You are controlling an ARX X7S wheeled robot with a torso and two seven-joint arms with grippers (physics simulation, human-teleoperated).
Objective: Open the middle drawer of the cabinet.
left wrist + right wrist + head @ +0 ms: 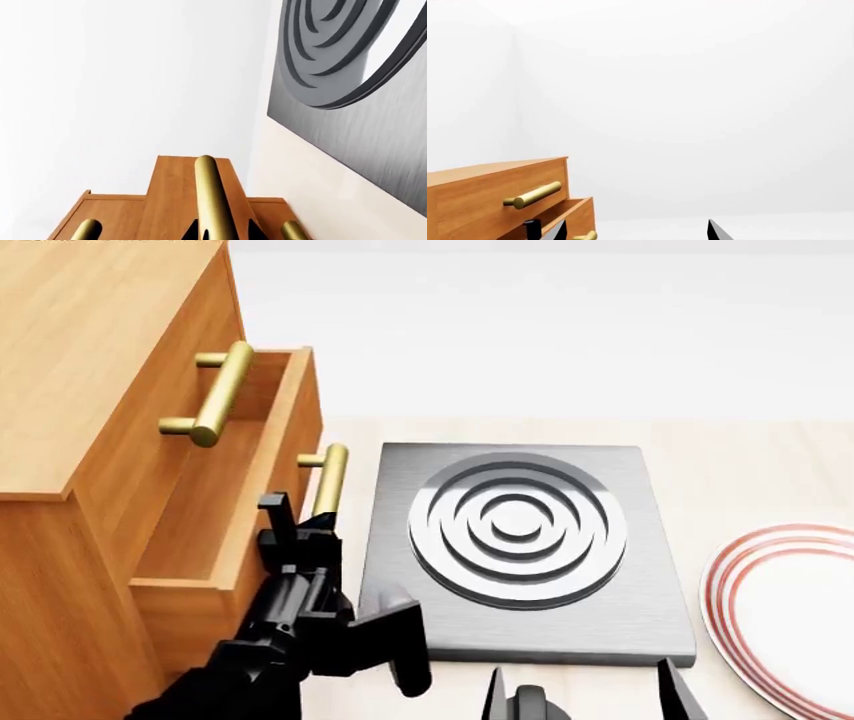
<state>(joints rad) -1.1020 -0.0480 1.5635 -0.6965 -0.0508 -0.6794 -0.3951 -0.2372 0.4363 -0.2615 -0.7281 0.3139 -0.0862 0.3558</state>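
at the left gripper: the left gripper point(304, 530) sits at the brass handle point(328, 478) of the middle drawer point(254, 510), its black fingers on either side of the bar, so i read it as clamped on the handle; the left wrist view shows the bar point(215, 200) running straight out between the finger roots.
middle drawer: it stands partly pulled out of the cabinet point(80, 390), its open box visible behind the front, directly ahead of the left gripper.
top drawer: its front with the same kind of brass handle point(220, 392) lies above and beyond the left gripper, flush with the cabinet.
right gripper: the right gripper point(587, 702) hangs low beside the left arm, fingers spread wide and holding nothing; its two tips show in the right wrist view point(634, 231).
beside the left gripper: a grey hotplate point(521, 540) lies on the table point(747, 470) just to the right of the handle, near the drawer front; a red-rimmed plate point(787, 610) lies further right, well apart.
step in hand: pulling the drawer outward, by my judgement well under way but perhaps not at full travel.
next move: a straight pull along the drawer's slide, keeping the grip square on the bar, and minding the hotplate close to the drawer's path.
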